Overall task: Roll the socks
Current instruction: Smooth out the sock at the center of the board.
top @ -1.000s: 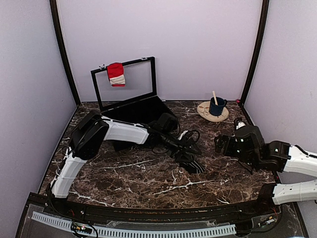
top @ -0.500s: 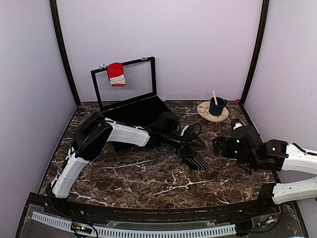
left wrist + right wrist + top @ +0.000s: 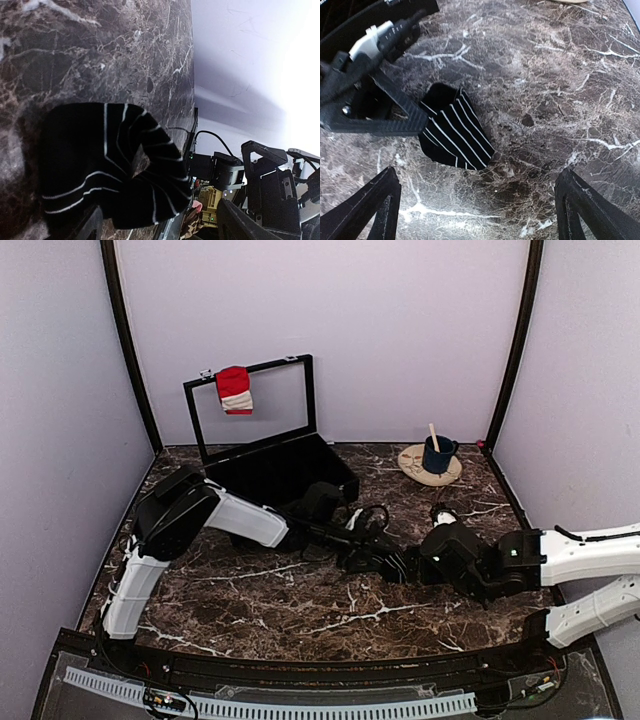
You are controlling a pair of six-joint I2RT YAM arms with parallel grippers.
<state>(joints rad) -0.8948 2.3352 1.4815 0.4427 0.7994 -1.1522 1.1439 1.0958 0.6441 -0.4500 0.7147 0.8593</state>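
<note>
A black sock [image 3: 455, 131] with thin white stripes lies crumpled on the marble table at mid-table. In the left wrist view the same sock [image 3: 110, 165] fills the space in front of my left gripper [image 3: 160, 227], whose jaws stand wide open around its near end. One of that gripper's fingers [image 3: 395, 120] rests against the sock's left edge. My right gripper [image 3: 477, 210] hovers open just beside the sock, with bare marble between its fingers. A red sock [image 3: 234, 390] with a white band hangs over the lid of the black case [image 3: 300, 462].
The open black case stands at the back left with its lid frame upright. A blue cup [image 3: 437, 454] with a stick in it sits on a round plate [image 3: 418, 472] at the back right. Both arms meet near mid-table [image 3: 300, 610].
My left gripper has come down toward the table with the striped sock and its jaws have widened. The right arm has swung left and now sits close beside the sock.
</note>
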